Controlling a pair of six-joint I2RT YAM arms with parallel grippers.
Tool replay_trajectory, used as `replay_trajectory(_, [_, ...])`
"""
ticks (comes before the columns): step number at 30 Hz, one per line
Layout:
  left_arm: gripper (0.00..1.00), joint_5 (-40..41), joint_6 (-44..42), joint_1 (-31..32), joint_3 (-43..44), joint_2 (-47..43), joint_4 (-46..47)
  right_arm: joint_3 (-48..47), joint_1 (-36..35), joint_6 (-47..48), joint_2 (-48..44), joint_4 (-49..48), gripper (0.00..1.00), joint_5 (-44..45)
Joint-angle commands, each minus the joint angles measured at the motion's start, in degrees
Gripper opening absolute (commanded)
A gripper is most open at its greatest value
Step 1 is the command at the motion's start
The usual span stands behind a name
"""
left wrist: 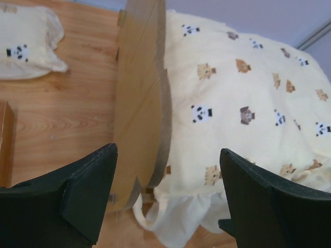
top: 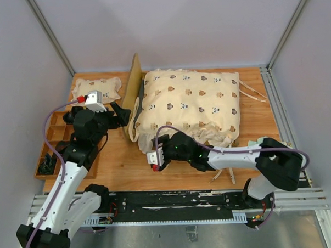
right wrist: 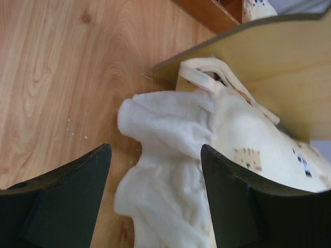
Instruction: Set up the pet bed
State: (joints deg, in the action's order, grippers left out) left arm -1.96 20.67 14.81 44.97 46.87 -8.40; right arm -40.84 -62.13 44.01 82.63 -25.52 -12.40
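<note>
- The pet bed (top: pixel 134 92) is lying at the far middle of the table (top: pixel 123 165). Its headboard (left wrist: pixel 142 103) is standing upright at the left end, and the quilt (top: pixel 189 103) is covering the rest.
- The left gripper (left wrist: pixel 168 155) is standing wide open astride the headboard's near end, holding nothing.
- The right gripper (right wrist: pixel 155 150) is gaping over the quilt's ruffled near-left corner, gripping nothing.
- The frame is probably handling light and stiff, so grasp the headboard edge rather than the soft, slipping quilt.
- Bare board is showing near the bed, while the tray (top: pixel 51 140) and pillow (top: pixel 97 88) are bounding the left.
</note>
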Motion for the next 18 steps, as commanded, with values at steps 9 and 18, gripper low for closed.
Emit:
replay_trajectory(9, [0.84,6.7,3.9,0.2,-7.7,-12.4,-7.6,-9.1,-3.0,30.2,21.9,-17.6,0.62,8.8])
replay_trajectory(18, [0.75,-4.9,-8.5,0.2,-11.3,-15.2,-1.8,-9.3,0.3,13.1,12.8,-20.2,0.00,9.7])
